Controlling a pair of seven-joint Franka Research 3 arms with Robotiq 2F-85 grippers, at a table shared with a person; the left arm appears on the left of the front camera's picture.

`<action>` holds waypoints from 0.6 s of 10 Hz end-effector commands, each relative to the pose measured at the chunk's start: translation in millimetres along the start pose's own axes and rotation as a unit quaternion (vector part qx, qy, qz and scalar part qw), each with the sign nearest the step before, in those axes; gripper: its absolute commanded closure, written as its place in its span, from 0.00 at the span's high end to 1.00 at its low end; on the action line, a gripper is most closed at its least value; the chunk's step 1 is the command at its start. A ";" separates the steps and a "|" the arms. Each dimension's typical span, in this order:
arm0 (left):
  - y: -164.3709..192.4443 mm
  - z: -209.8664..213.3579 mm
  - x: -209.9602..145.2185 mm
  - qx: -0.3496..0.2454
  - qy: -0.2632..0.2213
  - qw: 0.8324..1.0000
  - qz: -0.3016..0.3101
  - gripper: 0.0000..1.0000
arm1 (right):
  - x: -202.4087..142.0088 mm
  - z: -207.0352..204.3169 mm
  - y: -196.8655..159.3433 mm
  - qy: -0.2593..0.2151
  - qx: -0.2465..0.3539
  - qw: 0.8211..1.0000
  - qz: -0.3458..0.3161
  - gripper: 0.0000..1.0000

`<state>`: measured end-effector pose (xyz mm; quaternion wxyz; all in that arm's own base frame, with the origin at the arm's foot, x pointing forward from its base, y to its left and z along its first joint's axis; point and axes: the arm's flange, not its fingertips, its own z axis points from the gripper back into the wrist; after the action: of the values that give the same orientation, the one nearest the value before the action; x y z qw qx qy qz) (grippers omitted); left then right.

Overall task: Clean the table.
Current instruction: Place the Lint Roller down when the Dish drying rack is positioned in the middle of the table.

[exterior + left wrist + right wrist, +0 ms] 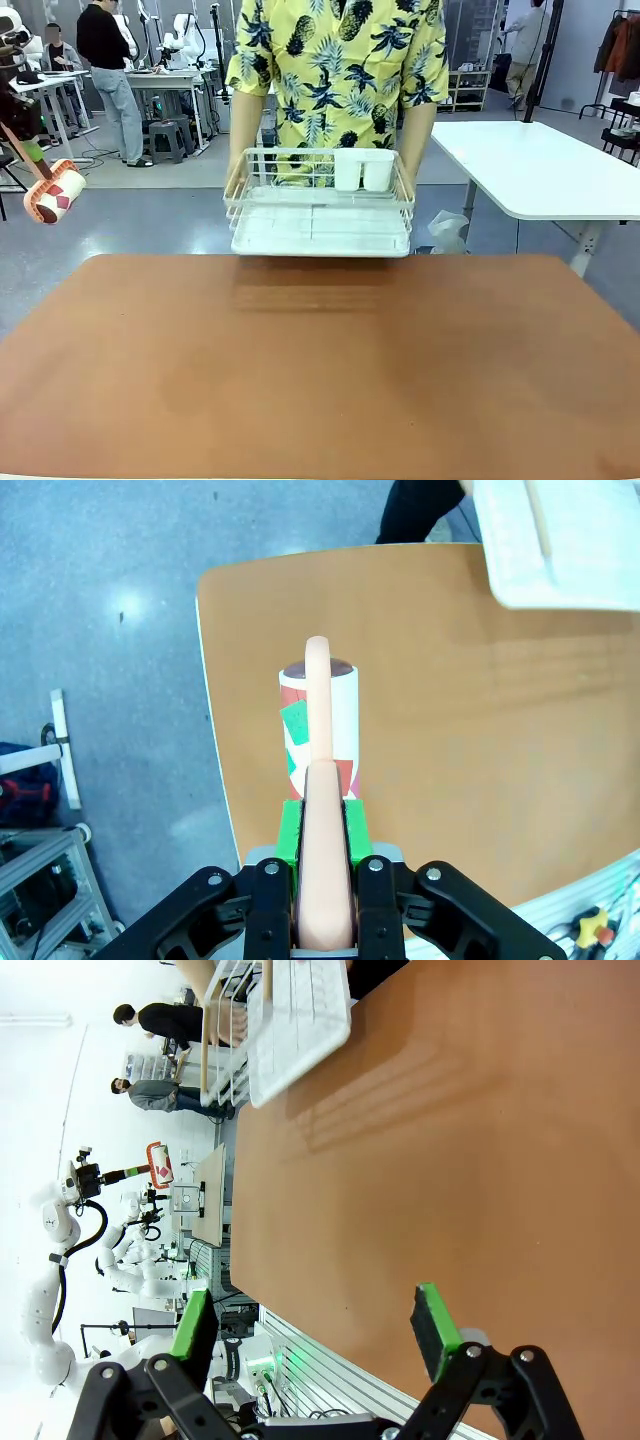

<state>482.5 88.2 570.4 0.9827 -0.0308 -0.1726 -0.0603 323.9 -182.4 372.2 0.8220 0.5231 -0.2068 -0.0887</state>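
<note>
**Lint roller raised as rack is lifted off the table**

The robot's left gripper (322,920) is clamped tight on the peach-coloured handle of a lint roller (320,735), a white cylinder patterned with red and green patches, its green pads (288,830) pressing the handle from both sides. In the front view the roller (52,192) hangs above the floor off the table's left side, well apart from the work surface, a parked pose that likely leaves room for the person.

The large rectangular table (320,370) with its smooth reddish-brown matte top stretches across the foreground. At its far edge a person in a yellow shirt printed with pineapples and leaves holds a white wire dish rack (320,205) with both hands, one on each end. The rack carries two white cups (363,170) in a corner and sits over a white drip tray; whether it rests on the tabletop or is held just above it is hard to judge from this angle, though its shadow suggests it is lifted.

The right gripper (315,1335) hovers over the tabletop's near side with its jaws spread wide and nothing between them.
</note>
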 end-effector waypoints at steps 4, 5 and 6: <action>-1.3 5.0 -1.0 0.009 0.007 1.000 0.004 0.21 | -0.8 0.7 2.9 -0.002 0.006 1.000 -0.001 1.00; -1.3 5.0 -1.0 0.009 0.007 1.000 0.004 0.21 | -0.8 0.7 2.9 -0.002 0.006 1.000 -0.001 1.00; -1.3 5.0 -1.0 0.009 0.007 1.000 0.004 0.21 | -0.8 0.7 2.9 -0.002 0.006 1.000 -0.001 1.00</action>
<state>482.5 88.2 570.4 0.9827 -0.0308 -0.1726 -0.0603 323.9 -182.4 372.2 0.8220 0.5231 -0.2068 -0.0887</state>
